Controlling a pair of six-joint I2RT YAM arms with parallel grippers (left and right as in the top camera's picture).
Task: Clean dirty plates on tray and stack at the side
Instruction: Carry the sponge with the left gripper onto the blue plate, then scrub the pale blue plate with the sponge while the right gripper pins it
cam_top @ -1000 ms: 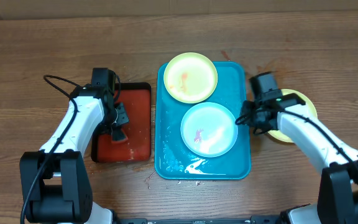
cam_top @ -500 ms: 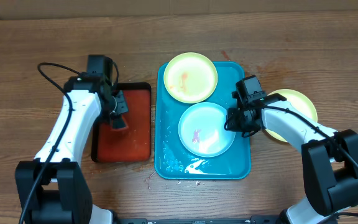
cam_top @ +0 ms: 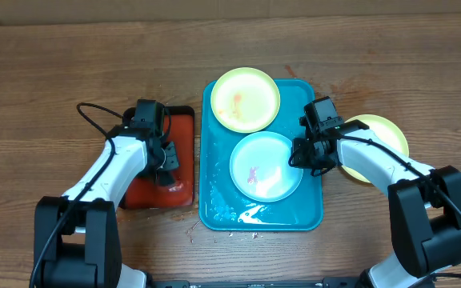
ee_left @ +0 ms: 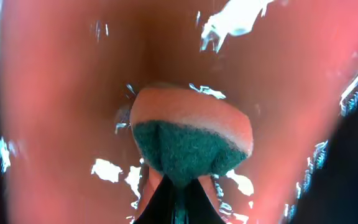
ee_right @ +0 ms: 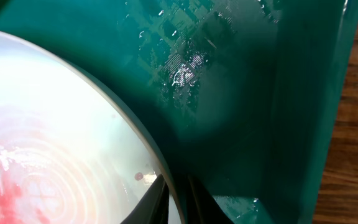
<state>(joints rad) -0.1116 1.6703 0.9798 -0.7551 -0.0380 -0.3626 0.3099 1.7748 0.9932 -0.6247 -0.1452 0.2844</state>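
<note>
Overhead, the tray [cam_top: 214,204] holds two smeared plates, a yellow plate [cam_top: 246,99] and a blue plate [cam_top: 266,166]. A third plate [cam_top: 388,129] lies on the table [cam_top: 54,64] beside it, so one of three looks done. Over the red tray [cam_top: 184,136], the left gripper [cam_top: 165,173] is clamped on a sponge [ee_left: 191,134]; the right gripper [cam_top: 297,158] pinches the blue plate's rim.

A turquoise tray [cam_top: 314,212] is seen at the middle of the wooden table [cam_top: 54,64]. Two plates are laid in it: a pale yellow-green plate [cam_top: 246,99] at the far end, and a light blue plate [cam_top: 266,166], smeared red, nearer. The right gripper [cam_top: 301,156] is set at that plate's right rim. A second yellow-green plate [cam_top: 390,132], beside the tray, is partly hidden by the right arm. The left gripper [cam_top: 167,174] is held over a red tray [cam_top: 184,132], with perhaps a sponge [cam_top: 169,182] at its tip.
</note>
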